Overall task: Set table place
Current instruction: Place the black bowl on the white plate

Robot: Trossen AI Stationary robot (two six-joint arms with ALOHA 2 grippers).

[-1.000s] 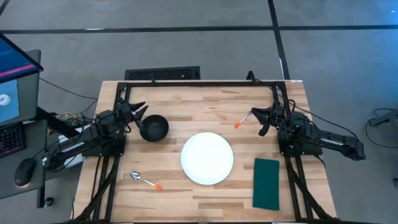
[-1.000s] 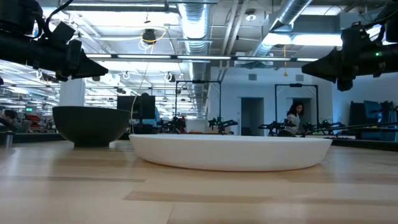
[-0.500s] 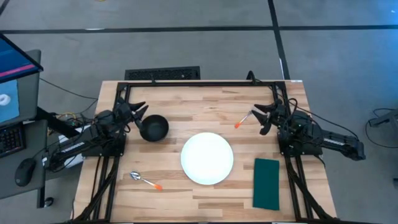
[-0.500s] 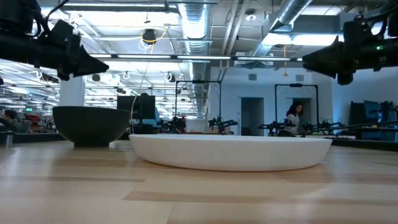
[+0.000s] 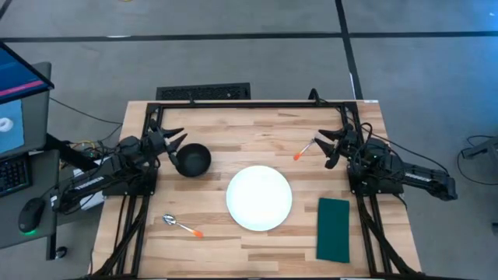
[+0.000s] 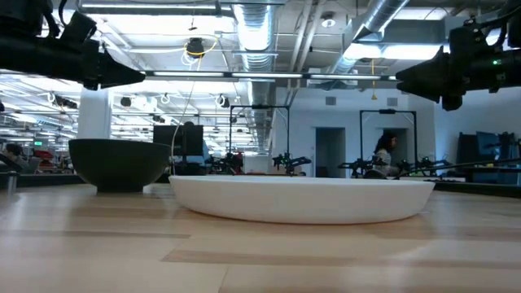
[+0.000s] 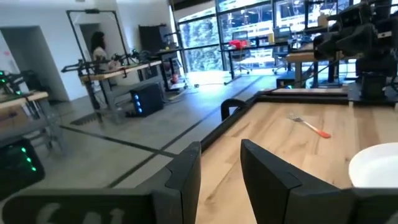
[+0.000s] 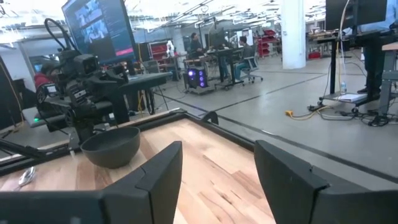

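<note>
One large round white plate (image 5: 259, 197) at table centre, one small black bowl (image 5: 192, 160) to its left, one orange-tipped metal spoon (image 5: 181, 226), one fork (image 5: 303, 151), one dark green rectangular napkin (image 5: 334, 229) — left gripper (image 5: 173, 141) open beside bowl, right gripper (image 5: 327, 148) open by fork, both empty.

A robotics lab in an open industrial hall: exposed ceiling ducts (image 6: 252, 32) and strip lights, grey concrete floor (image 5: 249, 54), rows of workbenches (image 8: 230, 53) carrying other arm rigs, large monitors (image 8: 99, 28), people at stations
</note>
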